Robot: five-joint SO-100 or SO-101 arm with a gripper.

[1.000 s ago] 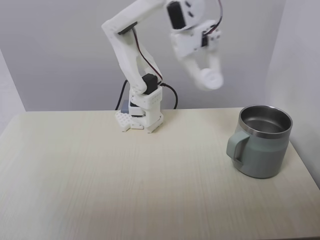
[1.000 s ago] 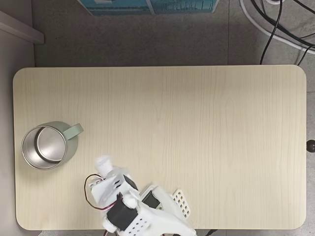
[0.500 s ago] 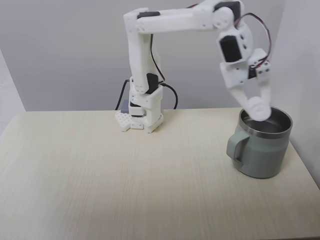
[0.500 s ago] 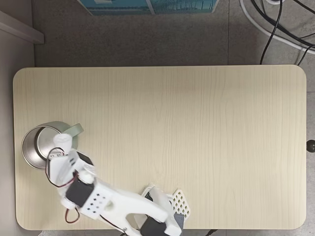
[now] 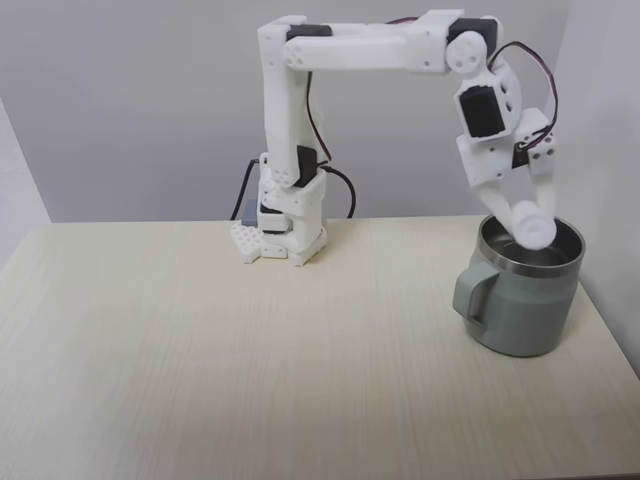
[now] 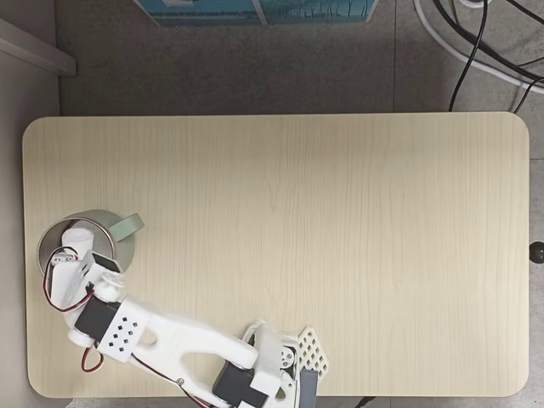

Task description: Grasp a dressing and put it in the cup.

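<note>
Pale light-wood table with rounded corners and fine lengthwise grain, evenly lit, soft shadows only. Plain grey wall right behind the table's far edge in a fixed view, lighter white panels at the left edge and right edge. Seen from above in a fixed view: grey speckled floor beyond the table, teal box at top edge, black cables and a white cable at top right, pale ledge at top left.
</note>
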